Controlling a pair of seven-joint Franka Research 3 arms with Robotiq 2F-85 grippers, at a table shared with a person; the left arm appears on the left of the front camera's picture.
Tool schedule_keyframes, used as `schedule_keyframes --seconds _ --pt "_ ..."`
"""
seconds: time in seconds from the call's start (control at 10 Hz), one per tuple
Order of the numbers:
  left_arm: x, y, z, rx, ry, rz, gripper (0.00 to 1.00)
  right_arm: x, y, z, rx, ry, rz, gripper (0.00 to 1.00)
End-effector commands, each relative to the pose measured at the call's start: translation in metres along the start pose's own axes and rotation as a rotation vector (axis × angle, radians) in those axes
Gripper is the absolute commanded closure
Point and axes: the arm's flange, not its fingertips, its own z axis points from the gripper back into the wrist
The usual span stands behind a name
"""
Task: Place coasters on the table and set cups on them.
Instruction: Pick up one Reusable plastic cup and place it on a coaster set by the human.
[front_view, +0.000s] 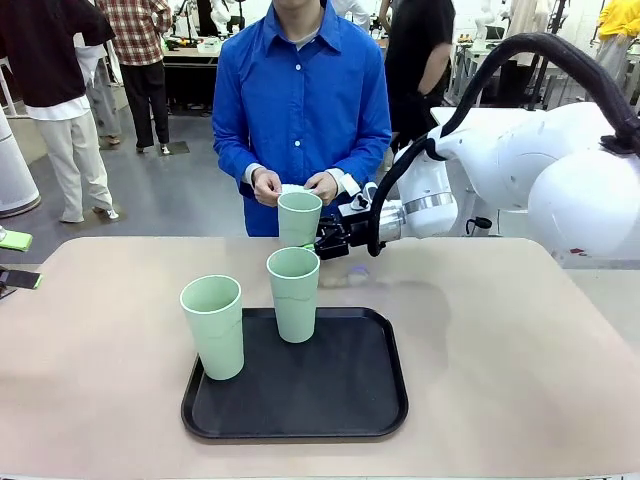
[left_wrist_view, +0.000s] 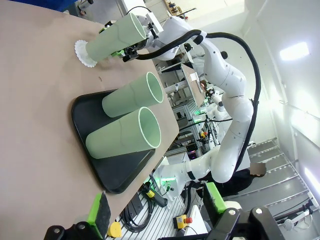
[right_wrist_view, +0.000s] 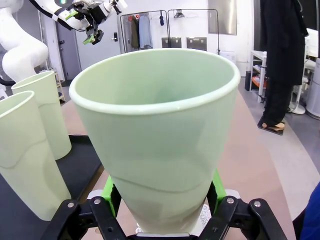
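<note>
right tool (front_view: 320, 240), seen from the front, is clamped on the held cup (front_view: 300, 215) at the far middle of the desk (front_view: 500, 350), just in front of the person's hands (front_view: 322, 187). something white shows between those hands, too small to name. two other cups (front_view: 213, 325) stand on the black tray (front_view: 300, 405), nearer the robot.

from the left wrist, the left tool (left_wrist_view: 156, 207) hangs back with its jaws wide apart and nothing between them. across the desk the held cup has its base at a scalloped white coaster (left_wrist_view: 82, 52) lying on the desk just beyond the tray. whether it rests on the coaster or sits just above it, i cannot tell.

from the right wrist, the green pads (right_wrist_view: 112, 192) press both sides of the held cup low down, and the two other cups stand off to one side on the tray.

by my reckoning the job is about a third through: one coaster laid, one cup at it and not yet let go. two coasters and two cups are left to place.
</note>
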Motion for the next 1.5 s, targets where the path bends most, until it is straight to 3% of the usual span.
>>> schedule_keyframes --seconds 0.0,1.4 --pt "0.0 0.0 0.001 -0.011 -0.008 -0.007 0.0 0.002 -0.009 -0.005 0.007 -0.001 0.011 0.18" --pt "0.0 0.0 0.001 -0.011 -0.008 -0.007 0.0 -0.021 -0.015 -0.003 -0.007 0.022 -0.029 0.18"
